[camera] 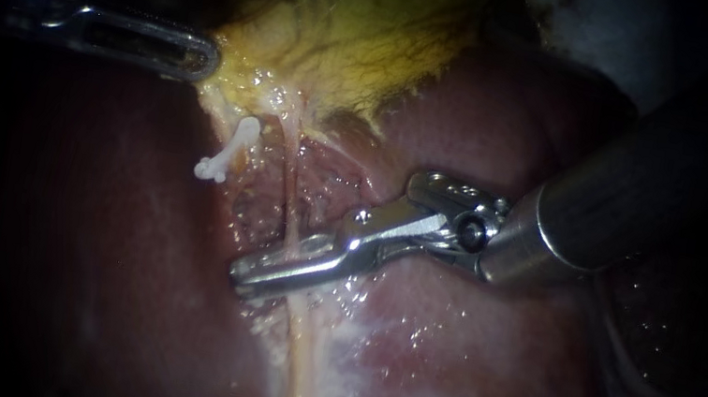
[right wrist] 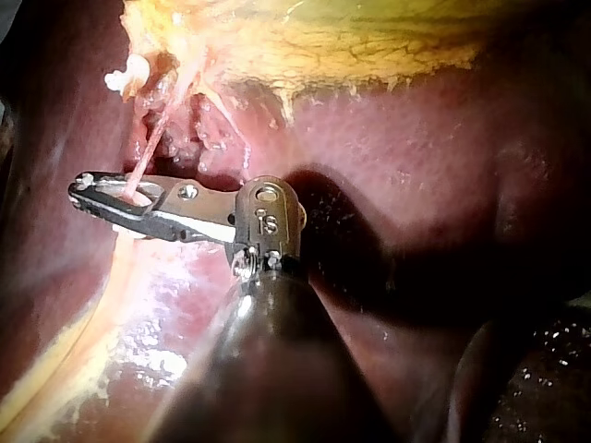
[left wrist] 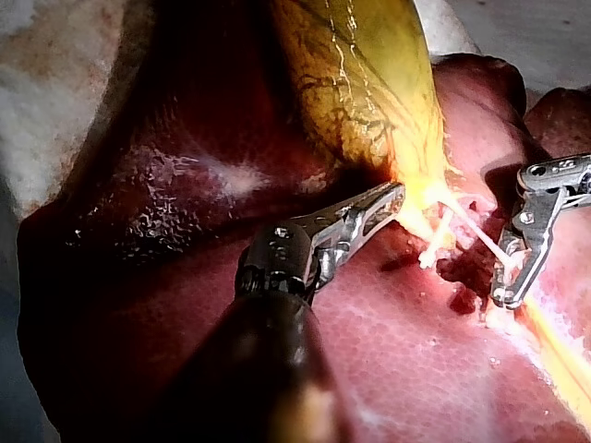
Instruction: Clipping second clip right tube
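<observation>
Saw the right tube point(camera: 288, 181) running thin and pale from 12 to 6 o'clock over the liver point(camera: 443, 355), with the right instrument point(camera: 245, 276) pressed together across it and a white clip point(camera: 223, 154) lying at 10 o'clock from those jaws. Saw the left instrument point(camera: 203, 61), at 10 o'clock in the endoscope view, pinching the gallbladder point(camera: 353, 28) edge. Judged the tube soft, slick and easily torn: best taken squarely across a bare stretch, never pulled.

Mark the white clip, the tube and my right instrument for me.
white clip point(camera: 231, 147): endoscope view, its middle bar.
tube point(camera: 288, 183): endoscope view, bare stretch above the jaws.
right instrument point(camera: 239, 278): endoscope view, jaw tips.
</observation>
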